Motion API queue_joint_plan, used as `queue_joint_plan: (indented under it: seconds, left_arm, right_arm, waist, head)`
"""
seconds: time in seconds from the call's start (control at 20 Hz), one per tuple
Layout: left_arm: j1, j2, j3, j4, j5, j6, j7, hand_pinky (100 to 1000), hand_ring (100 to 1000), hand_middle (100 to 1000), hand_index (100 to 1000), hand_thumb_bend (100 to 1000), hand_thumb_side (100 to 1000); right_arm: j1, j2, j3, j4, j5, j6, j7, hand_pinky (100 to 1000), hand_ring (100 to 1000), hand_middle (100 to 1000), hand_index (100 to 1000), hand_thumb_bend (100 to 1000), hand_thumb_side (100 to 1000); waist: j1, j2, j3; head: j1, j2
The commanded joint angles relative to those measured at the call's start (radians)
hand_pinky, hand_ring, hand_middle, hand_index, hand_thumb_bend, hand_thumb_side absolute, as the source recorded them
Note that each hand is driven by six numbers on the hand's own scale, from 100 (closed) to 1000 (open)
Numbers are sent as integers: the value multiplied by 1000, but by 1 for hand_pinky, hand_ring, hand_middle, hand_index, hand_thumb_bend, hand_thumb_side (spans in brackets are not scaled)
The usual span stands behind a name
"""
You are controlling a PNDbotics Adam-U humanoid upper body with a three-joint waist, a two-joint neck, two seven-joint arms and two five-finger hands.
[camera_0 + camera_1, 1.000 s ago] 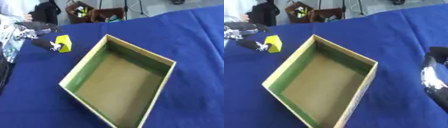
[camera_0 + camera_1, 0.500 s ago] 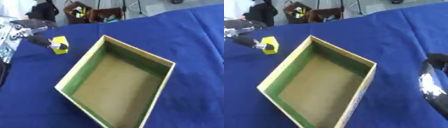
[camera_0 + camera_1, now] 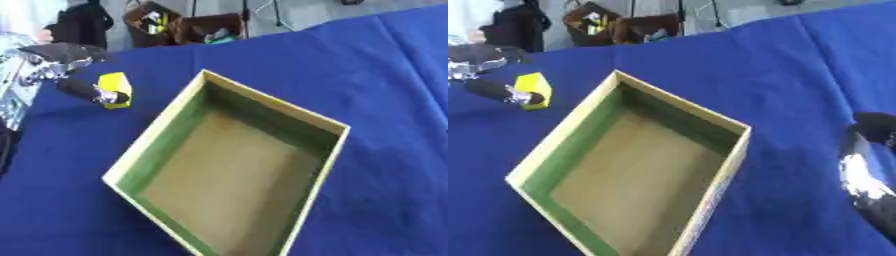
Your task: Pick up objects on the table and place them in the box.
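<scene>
The left hand [image 3: 61, 67] entered at the upper left of the frame, black and silver, with its fingers [image 3: 87, 91] spread open at a small yellow block [image 3: 115, 88]; it did not appear to pinch the block, though the picture was blurred there. The block sat at the upper left, well beyond the box's left corner and outside it, over the blue tablecloth [image 3: 376, 100]. The box [image 3: 229, 172] occupied the centre of the frame, open-topped, with tan rim, green inner walls and a brown floor; nothing lay inside it. The right hand [image 3: 868, 175] showed at the right edge of the right eye view, lower down; whether its fingers were open could not be told.
</scene>
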Motion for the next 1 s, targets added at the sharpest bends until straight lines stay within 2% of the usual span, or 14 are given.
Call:
queue_joint_plan:
  seconds: [0.05, 0.3, 0.65, 1.0]
  left_arm:
    - [-14, 50, 15, -9, 5, -1, -25, 876, 980, 1000, 1000, 560, 783]
    - [-14, 62, 16, -12, 35, -4, -64, 876, 978, 1000, 1000, 562, 793]
    - [2, 74, 18, -22, 63, -10, -62, 866, 974, 1000, 1000, 555, 786]
    - [-1, 67, 9, -28, 85, -25, -63, 848, 951, 1000, 1000, 537, 785]
  right_arm:
    - [-6, -21, -1, -13, 12, -1, 0, 736, 653, 580, 734, 100, 426]
    - [-2, -22, 1, -13, 16, 3, -3, 737, 650, 577, 731, 100, 424]
    - [-10, -20, 8, -13, 25, 12, -2, 738, 648, 573, 727, 100, 404]
    - [-10, -17, 11, -13, 32, 19, 3, 739, 649, 573, 728, 100, 422]
  waist:
    - [0, -18, 3]
    - [6, -11, 3]
    - [13, 6, -18]
    - [14, 18, -23]
  head:
    - [5, -10]
    - [6, -15]
    - [12, -39]
    - [20, -34]
